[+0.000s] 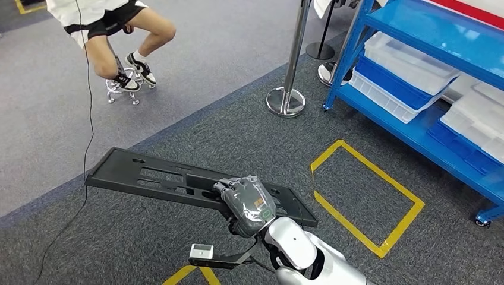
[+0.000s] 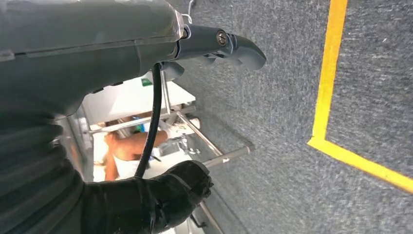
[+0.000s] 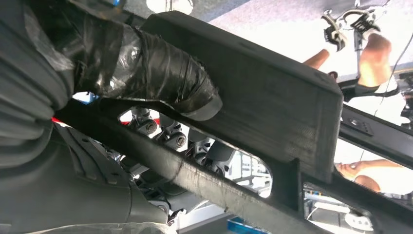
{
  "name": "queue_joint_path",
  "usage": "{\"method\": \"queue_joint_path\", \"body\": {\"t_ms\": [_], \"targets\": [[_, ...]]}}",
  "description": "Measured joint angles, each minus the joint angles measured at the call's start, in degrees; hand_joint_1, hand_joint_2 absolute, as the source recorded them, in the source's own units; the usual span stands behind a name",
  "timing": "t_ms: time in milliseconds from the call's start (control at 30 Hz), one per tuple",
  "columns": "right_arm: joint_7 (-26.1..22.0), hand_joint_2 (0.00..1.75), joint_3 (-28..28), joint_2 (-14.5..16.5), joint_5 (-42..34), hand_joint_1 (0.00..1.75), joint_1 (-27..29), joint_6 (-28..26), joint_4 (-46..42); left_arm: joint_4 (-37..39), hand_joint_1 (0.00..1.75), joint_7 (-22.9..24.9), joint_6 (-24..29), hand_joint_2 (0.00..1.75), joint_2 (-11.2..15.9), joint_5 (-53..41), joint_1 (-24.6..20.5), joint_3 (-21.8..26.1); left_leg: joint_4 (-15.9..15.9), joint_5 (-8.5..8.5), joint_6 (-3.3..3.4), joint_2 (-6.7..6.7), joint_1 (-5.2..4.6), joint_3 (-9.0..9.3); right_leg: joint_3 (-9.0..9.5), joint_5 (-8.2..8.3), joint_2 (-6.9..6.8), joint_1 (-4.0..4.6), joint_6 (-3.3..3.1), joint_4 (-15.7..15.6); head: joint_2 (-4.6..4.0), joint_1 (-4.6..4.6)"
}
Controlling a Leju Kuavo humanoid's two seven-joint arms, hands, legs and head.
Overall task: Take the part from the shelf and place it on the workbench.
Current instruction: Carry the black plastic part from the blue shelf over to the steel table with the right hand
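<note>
A long flat black part (image 1: pixel 148 175) with several slots hangs level above the grey carpet in the head view. My right hand (image 1: pixel 246 205), wrapped in clear film, grips it near its right end, fingers over the top face. Close up in the right wrist view, the taped thumb (image 3: pixel 160 73) presses on the part's thick black edge (image 3: pixel 272 97), with the other fingers showing through a slot beneath. My left hand (image 2: pixel 112 53) hangs over the carpet with thumb and dark fingers apart and nothing between them.
A blue shelf (image 1: pixel 416 35) with white bins (image 1: pixel 410 65) stands at the right. A chrome stanchion post (image 1: pixel 287 98) stands left of the shelf. Yellow tape (image 1: pixel 368 196) marks a rectangle on the carpet. A person (image 1: pixel 119 35) sits on a stool at the far left; a cable (image 1: pixel 89 119) trails down.
</note>
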Motion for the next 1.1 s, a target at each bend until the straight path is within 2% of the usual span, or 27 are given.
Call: {"method": "queue_joint_path", "body": {"t_ms": [33, 67, 100, 167, 200, 233, 267, 300, 333, 400, 467, 500, 533, 567, 633, 667, 700, 733, 767, 800, 833, 867, 933, 967, 1033, 1067, 1100], "targets": [[0.0, 1.75, -0.1, -0.1, 0.0, 1.75, 0.1, 0.0, -0.2, 0.0, 0.0, 0.0, 0.0, 1.75, 0.0, 0.0, 0.1, 0.0, 0.0, 0.19, 0.5, -0.61, 0.03, -0.18, 0.0, 0.04, -0.34, -0.04, 0.31, -0.1, 0.01, 0.0], [0.0, 1.75, -0.1, -0.3, 0.0, 1.75, 0.2, 0.0, -0.3, 0.0, 0.0, 0.0, 0.0, 1.75, -0.1, 0.0, 0.1, 0.0, -0.2, 0.46, 0.96, -1.12, 0.08, -0.34, -0.09, -0.34, 0.13, -0.18, 0.65, 0.3, 0.0, 0.03], [0.0, 1.75, -0.2, -0.5, 0.0, 1.75, 0.4, 0.0, -0.5, 0.0, 0.0, 0.1, 0.0, 1.75, -0.2, 0.0, 0.1, 0.0, -0.3, 0.77, 1.43, -1.59, 0.17, -0.49, -0.5, -1.37, 1.34, -0.36, 0.93, 1.3, 0.01, 0.03], [-0.1, 1.75, -0.7, -1.3, 0.1, 1.75, 1.3, -0.2, -1.0, 0.0, 0.0, 0.1, 0.2, 1.75, -0.5, -0.1, 0.0, 0.0, -0.5, 1.31, 2.21, -2.58, 0.21, -0.95, -2.64, -5.19, 4.76, -0.67, 1.32, 6.7, 0.01, 0.04], [-0.2, 1.75, -0.9, -1.9, 0.1, 1.75, 2.1, -0.4, -1.4, 0.0, 0.0, 0.2, 0.3, 1.75, -0.7, -0.2, 0.0, 0.0, -0.5, 1.5, 2.46, -3.23, 0.11, -1.25, -4.21, -7.27, 5.86, -0.69, 1.35, 10.5, 0.02, 0.03], [-0.3, 1.75, -1.2, -2.7, 0.2, 1.75, 3.1, -0.6, -1.8, 0.0, 0.0, 0.3, 0.5, 1.75, -0.9, -0.2, -0.1, 0.0, -0.5, 1.69, 2.61, -4.01, -0.01, -1.52, -5.55, -8.66, 6.41, -0.67, 1.33, 13.8, 0.02, 0.03], [-0.3, 1.75, -1.4, -3.5, 0.3, 1.75, 4.0, -0.7, -2.1, 0.0, 0.0, 0.3, 0.6, 1.75, -1.1, -0.2, 0.0, 0.0, -0.5, 1.87, 2.66, -4.87, -0.12, -1.75, -6.17, -8.99, 6.68, -0.63, 1.22, 15.5, 0.02, 0.03], [-0.4, 1.75, -1.5, -4.2, 0.3, 1.75, 4.7, -0.8, -2.4, 0.0, 0.0, 0.4, 0.7, 1.75, -1.2, -0.2, 0.0, 0.0, -0.5, 2.04, 2.63, -5.74, -0.21, -1.92, -5.78, -8.2, 6.89, -0.58, 1.02, 15.1, 0.02, 0.03], [-0.4, 1.75, -1.7, -4.7, 0.4, 1.75, 5.2, -0.9, -2.6, 0.0, 0.0, 0.4, 0.8, 1.75, -1.3, -0.2, 0.1, 0.0, -0.4, 2.19, 2.55, -6.54, -0.26, -2.01, -4.38, -6.5, 7.22, -0.51, 0.75, 12.5, 0.02, 0.03], [-0.5, 1.75, -1.9, -5.5, 0.5, 1.75, 6.0, -1.0, -3.3, 0.0, 0.0, 0.6, 0.8, 1.75, -1.7, -0.3, 0.1, -0.1, -0.4, 2.5, 2.28, -7.89, -0.36, -2.17, -0.43, -2.95, 9.38, -0.43, 0.11, 4.7, 0.02, 0.02], [-0.9, 1.75, -3.0, -6.9, 1.0, 1.75, 7.7, -2.3, -4.7, 0.0, 0.0, 1.2, 0.9, 1.75, -2.2, -0.5, -0.1, -0.6, -0.3, 2.91, 1.77, -9.22, -0.31, -2.54, 1.63, -1.65, 11.08, -0.32, -0.21, 0.1, 0.02, 0.02], [-1.4, 1.75, -4.1, -8.1, 1.2, 1.75, 9.4, -3.4, -5.7, 0.0, 0.0, 1.6, 1.1, 1.75, -2.6, -0.6, -0.1, -1.1, -0.4, 3.18, 1.4, -10.04, -0.22, -2.75, 1.85, -1.73, 11.07, -0.2, -0.27, -0.5, 0.02, 0.02], [-2.1, 1.75, -5.5, -9.4, 1.4, 1.75, 11.5, -4.8, -6.9, 0.0, 0.0, 1.9, 1.4, 1.75, -3.0, -0.7, 0.0, -1.7, -0.6, 3.43, 1.02, -10.85, -0.16, -2.89, 2.01, -1.53, 10.1, -0.17, -0.41, -0.8, 0.02, 0.04], [-3.0, 1.75, -7.2, -10.6, 1.4, 1.75, 13.6, -6.0, -7.9, 0.0, 0.0, 2.0, 1.7, 1.75, -3.3, -0.7, 0.1, -2.2, -0.5, 3.45, 0.84, -10.67, -0.15, -3.04, 2.28, -1.28, 9.16, -0.23, -0.61, -1.2, 0.02, 0.05], [-4.8, 1.75, -10.7, -12.8, 1.5, 1.75, 17.4, -7.6, -9.3, 0.1, 0.0, 2.1, 2.1, 1.75, -3.8, -0.7, 0.2, -3.0, 2.0, 1.62, 0.64, -7.55, -0.37, -4.22, 2.67, -0.65, 7.43, -0.41, -1.23, -2.1, 0.01, -0.03], [-5.3, 1.75, -12.2, -13.6, 1.6, 1.75, 18.8, -7.9, -9.8, 0.1, 0.0, 2.1, 2.2, 1.75, -4.0, -0.7, 0.2, -3.2, 5.0, -0.33, 0.62, -5.37, -0.34, -5.47, 2.65, -0.46, 6.67, -0.39, -1.44, -2.4, 0.01, -0.06], [-5.7, 1.75, -13.4, -14.2, 1.8, 1.75, 19.9, -8.0, -10.1, 0.1, 0.0, 2.0, 2.2, 1.75, -4.2, -0.7, 0.1, -3.4, 8.7, -2.51, 0.41, -3.94, -0.29, -7.01, 2.51, -0.38, 5.94, -0.29, -1.61, -2.4, 0.01, -0.11], [-5.9, 1.75, -14.3, -14.6, 2.0, 1.75, 20.8, -8.0, -10.4, 0.1, 0.0, 1.9, 2.2, 1.75, -4.3, -0.7, 0.0, -3.6, 12.2, -4.25, 0.15, -3.39, -0.15, -8.4, 2.33, -0.37, 5.11, -0.23, -1.66, -2.3, 0.01, -0.11], [-6.1, 1.75, -15.0, -14.8, 2.4, 1.75, 21.7, -7.9, -10.6, 0.1, 0.0, 1.8, 2.1, 1.75, -4.3, -0.7, -0.1, -3.7, 14.4, -5.06, -0.08, -3.2, -0.06, -9.06, 2.2, -0.37, 4.24, -0.22, -1.65, -2.2, 0.01, -0.11], [-6.3, 1.75, -15.7, -15.1, 2.8, 1.75, 22.4, -7.8, -10.9, 0.1, 0.0, 1.8, 2.0, 1.75, -4.4, -0.7, -0.1, -3.9, 14.6, -4.86, -0.27, -3.06, 0.0, -8.68, 2.09, -0.4, 3.4, -0.24, -1.61, -2.1, 0.01, -0.11], [-6.5, 1.75, -16.2, -15.3, 3.2, 1.75, 23.0, -7.7, -11.1, 0.1, 0.0, 1.7, 2.0, 1.75, -4.4, -0.7, -0.2, -4.1, 12.6, -3.73, -0.38, -2.77, 0.02, -7.12, 2.02, -0.48, 2.6, -0.31, -1.49, -1.9, 0.01, -0.12], [-6.7, 1.75, -16.8, -15.5, 3.6, 1.75, 23.5, -7.6, -11.4, 0.1, 0.0, 1.8, 1.9, 1.75, -4.4, -0.7, -0.2, -4.2, 8.8, -2.15, -0.39, -1.92, 0.03, -4.66, 1.97, -0.61, 1.87, -0.36, -1.28, -1.7, 0.01, -0.12], [-6.9, 1.75, -17.9, -16.3, 4.1, 1.75, 24.3, -7.7, -11.9, 0.1, 0.0, 2.1, 1.9, 1.75, -4.4, -0.8, -0.3, -4.5, 2.0, -0.35, 0.07, 0.34, -0.31, -0.49, 1.9, -1.06, 0.57, -0.2, -0.58, -1.1, 0.01, -0.09], [-6.9, 1.75, -18.5, -16.7, 4.2, 1.75, 24.7, -7.7, -12.1, 0.1, 0.0, 2.2, 1.9, 1.75, -4.4, -0.8, -0.4, -4.6, 0.3, -0.12, 0.41, 1.0, -0.5, 0.4, 1.91, -1.22, 0.0, -0.07, -0.22, -0.9, 0.01, -0.05], [-7.0, 1.75, -19.3, -17.5, 4.3, 1.75, 25.5, -7.7, -12.5, 0.1, 0.0, 2.4, 1.8, 1.75, -4.5, -0.8, -0.3, -4.8, -0.3, 0.01, 1.19, 0.19, -0.73, 0.2, 2.05, -1.28, -1.15, -0.01, 0.4, -0.8, 0.01, 0.02], [-7.0, 1.75, -19.5, -17.7, 4.3, 1.75, 25.8, -7.8, -12.7, 0.1, 0.0, 2.5, 1.8, 1.75, -4.6, -0.8, -0.3, -4.9, -0.5, 0.24, 1.58, -0.46, -0.67, 0.15, 2.11, -1.4, -1.17, -0.16, 0.75, -0.7, 0.02, 0.01], [-7.0, 1.75, -19.8, -17.9, 4.3, 1.75, 26.1, -7.8, -12.9, 0.1, 0.0, 2.5, 1.7, 1.75, -4.6, -0.8, -0.3, -5.1, -0.8, 0.51, 2.01, -1.11, -0.6, 0.13, 1.98, -1.98, -0.12, -0.39, 1.09, -0.2, 0.02, 0.01]]}}
